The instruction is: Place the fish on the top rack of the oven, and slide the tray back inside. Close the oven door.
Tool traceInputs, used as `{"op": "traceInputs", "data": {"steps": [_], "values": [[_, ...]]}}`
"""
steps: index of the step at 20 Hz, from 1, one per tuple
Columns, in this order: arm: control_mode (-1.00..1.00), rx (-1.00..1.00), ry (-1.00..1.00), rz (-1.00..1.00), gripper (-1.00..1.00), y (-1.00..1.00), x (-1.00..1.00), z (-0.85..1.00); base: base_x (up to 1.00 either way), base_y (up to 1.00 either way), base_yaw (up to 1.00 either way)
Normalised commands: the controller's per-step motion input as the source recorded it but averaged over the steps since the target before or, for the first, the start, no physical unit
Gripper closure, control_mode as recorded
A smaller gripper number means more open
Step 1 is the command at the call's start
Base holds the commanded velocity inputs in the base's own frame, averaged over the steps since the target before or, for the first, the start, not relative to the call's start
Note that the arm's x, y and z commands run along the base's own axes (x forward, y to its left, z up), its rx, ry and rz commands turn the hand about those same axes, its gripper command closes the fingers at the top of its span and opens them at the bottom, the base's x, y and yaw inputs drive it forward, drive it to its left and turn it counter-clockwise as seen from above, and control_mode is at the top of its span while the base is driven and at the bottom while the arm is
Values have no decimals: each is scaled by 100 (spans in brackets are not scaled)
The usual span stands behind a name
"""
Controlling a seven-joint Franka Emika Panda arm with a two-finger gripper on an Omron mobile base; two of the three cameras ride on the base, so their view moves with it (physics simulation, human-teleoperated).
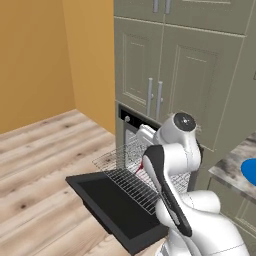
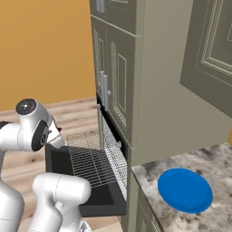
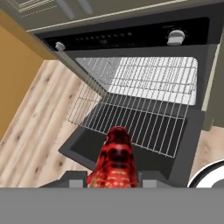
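Partly cut off below, the pincer (image 3: 113,183) grips the fish (image 3: 114,159) above the pulled-out top rack (image 3: 131,120).

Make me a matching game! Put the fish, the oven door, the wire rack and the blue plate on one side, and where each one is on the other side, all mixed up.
Things:
1. fish
2. oven door
3. top rack
4. blue plate

Places or states:
A. lying on the stone counter
B. pulled out over the door
C. held in the tool
D. folded down open

Pairs: 1-C, 2-D, 3-B, 4-A
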Motion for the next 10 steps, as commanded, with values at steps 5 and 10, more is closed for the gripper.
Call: {"op": "traceInputs", "data": {"steps": [5,10], "values": [[-100,-3,0,-1,100,28,13,-17,0,0,0],[-100,-9,2,-1,100,17,26,-49,0,0,0]]}}
